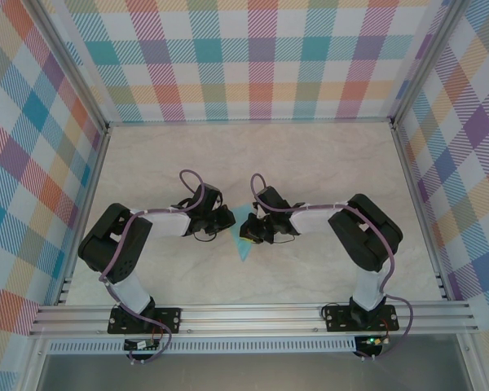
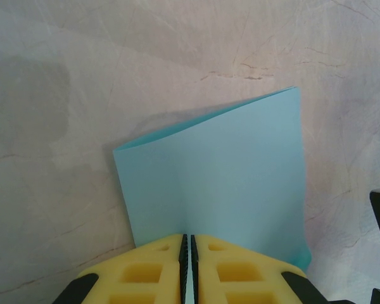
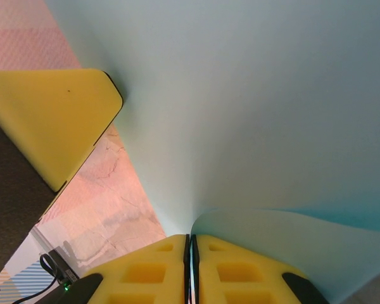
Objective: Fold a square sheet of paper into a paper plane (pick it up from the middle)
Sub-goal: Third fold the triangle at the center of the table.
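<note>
The thin light-blue square sheet of paper (image 1: 244,240) is held over the middle of the pale marbled worktop (image 1: 310,163), between the two arms. It is pinched by the left claw (image 2: 188,253) and by the right claw (image 3: 190,253), both closed narrowly on it. One fold seems made (two layers show at its far edge). The nose folds, wings and final creases are judged not yet done.

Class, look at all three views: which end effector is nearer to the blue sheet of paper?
Neither, it is a tie. The left end effector pinches the blue sheet of paper from one side; the right end effector pinches it from the opposite side.
</note>
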